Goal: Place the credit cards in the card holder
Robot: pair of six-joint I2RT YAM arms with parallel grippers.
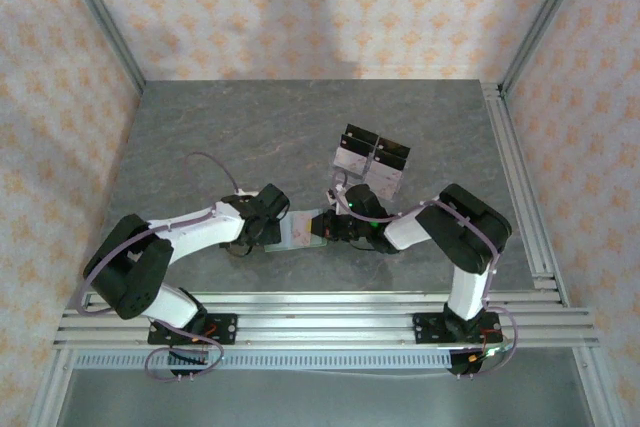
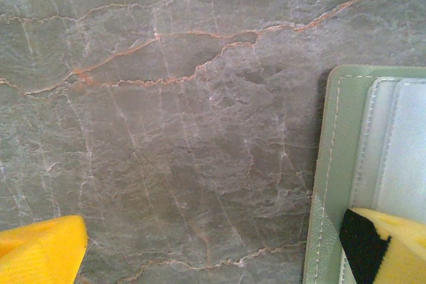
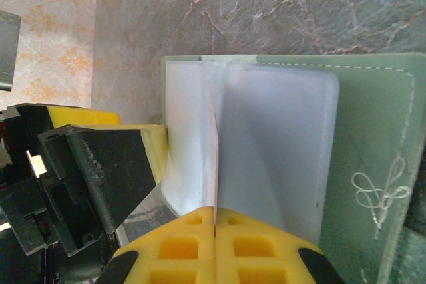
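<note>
The sage-green card holder (image 1: 303, 230) lies open on the table between my two grippers, its clear plastic sleeves (image 3: 279, 144) facing up. My right gripper (image 3: 215, 214) is shut on a thin pinkish-white credit card (image 3: 216, 157), held edge-on with its far end down among the sleeves. My left gripper (image 2: 213, 251) is open. One of its yellow fingers (image 2: 383, 244) rests on the card holder's (image 2: 333, 164) left part, and the other (image 2: 40, 251) is over bare table. In the top view the left gripper (image 1: 265, 217) is at the holder's left and the right gripper (image 1: 338, 224) at its right.
A clear acrylic rack (image 1: 370, 157) with dark pieces stands just behind the right gripper. The grey marble table (image 1: 230, 137) stretches to the back and left. Patterned walls and metal rails (image 1: 520, 177) bound the workspace.
</note>
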